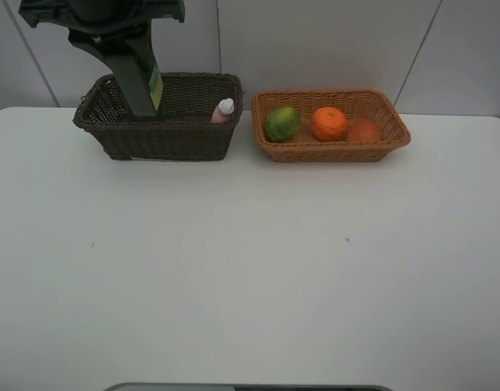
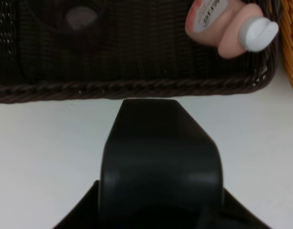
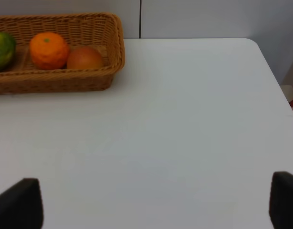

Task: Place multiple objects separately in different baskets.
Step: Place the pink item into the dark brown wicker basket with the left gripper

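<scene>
While its grip stays hidden, left arm [image 1: 136,69] reaches steeply toward dark basket [image 1: 164,134].

Dark brown wicker basket [image 1: 181,138]: slim pink bottle [image 1: 223,112], white cap, leaning in its right end. Orange-tan wicker basket [image 1: 331,151] just beside: green fruit [image 1: 282,123], orange [image 1: 329,124], reddish peach-like fruit [image 1: 364,131] in a row.

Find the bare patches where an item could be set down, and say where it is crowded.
Free: the white table in front of both baskets. Crowded: the tan basket holds three fruits side by side; the dark basket has the left gripper nearby and a pink bottle at its right end.
</scene>
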